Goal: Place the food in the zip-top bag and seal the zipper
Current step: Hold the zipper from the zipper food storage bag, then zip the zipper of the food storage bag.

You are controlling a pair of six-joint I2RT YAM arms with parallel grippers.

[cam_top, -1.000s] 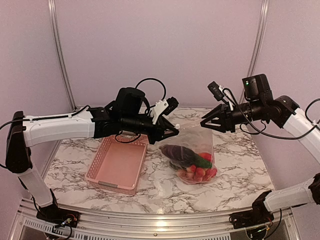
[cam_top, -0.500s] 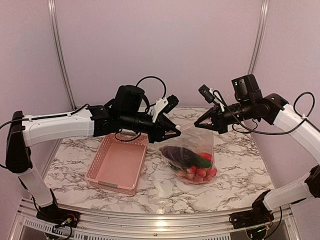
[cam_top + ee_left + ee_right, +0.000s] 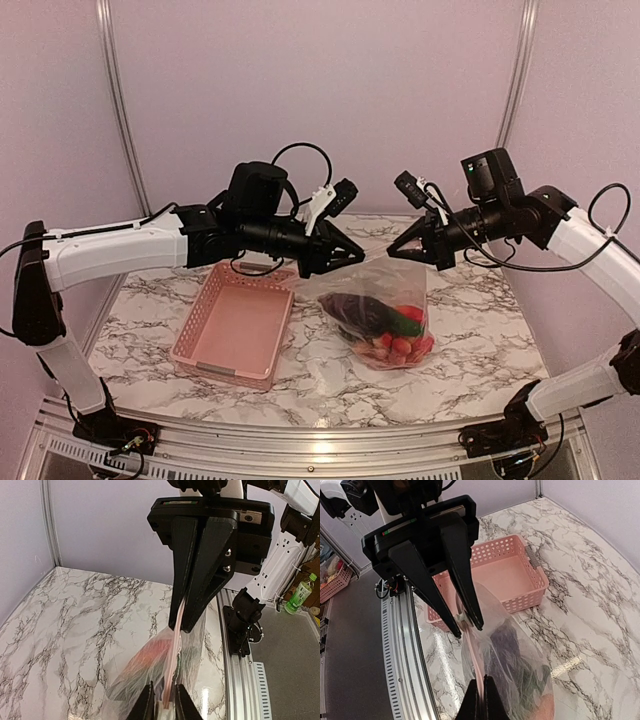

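Left gripper (image 3: pixel 357 254) at nine o'clock, right gripper (image 3: pixel 393 250) at three, right jaws pinched shut on the zipper (image 3: pixel 175 627), left still slightly open – the bag (image 3: pixel 400 285) hangs between them, food (image 3: pixel 395 340) at its bottom

Pink basket (image 3: pixel 225 370) just L of bag (image 3: pixel 398 288); open tabletop (image 3: pixel 480 330) R & front of bag.

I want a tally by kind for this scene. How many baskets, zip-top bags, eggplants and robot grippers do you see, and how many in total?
Pink basket: 1
Zip-top bag: 1
Eggplant: 1
Grippers: 2, the left gripper and the right gripper
Total: 5
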